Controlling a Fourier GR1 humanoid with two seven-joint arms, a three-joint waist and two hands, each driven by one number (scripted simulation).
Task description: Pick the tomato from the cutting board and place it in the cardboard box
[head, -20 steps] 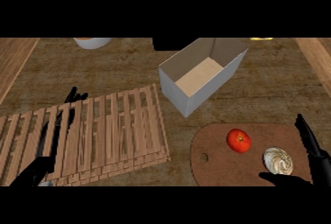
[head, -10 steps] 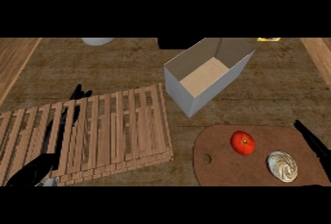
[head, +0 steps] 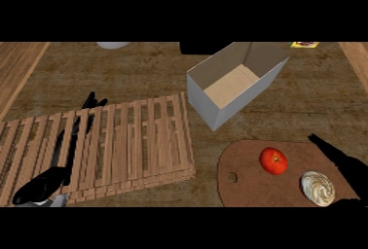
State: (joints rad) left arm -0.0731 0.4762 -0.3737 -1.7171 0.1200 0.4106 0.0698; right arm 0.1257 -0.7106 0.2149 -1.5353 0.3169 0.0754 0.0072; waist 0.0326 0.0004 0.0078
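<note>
On the cutting board (head: 251, 189), tomato (head: 274, 161) left of right robot hand (head: 343, 164), apart

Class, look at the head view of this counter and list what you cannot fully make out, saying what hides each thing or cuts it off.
- Pale round object at the top: cut by the view's upper edge.
- Small yellow item at top right: cut off, too small to identify.
- Black right hand: runs past the right edge, so its finger pose is unclear.
- Black left hand: its lower part leaves the view at the bottom, over the wooden slatted crate.
</note>
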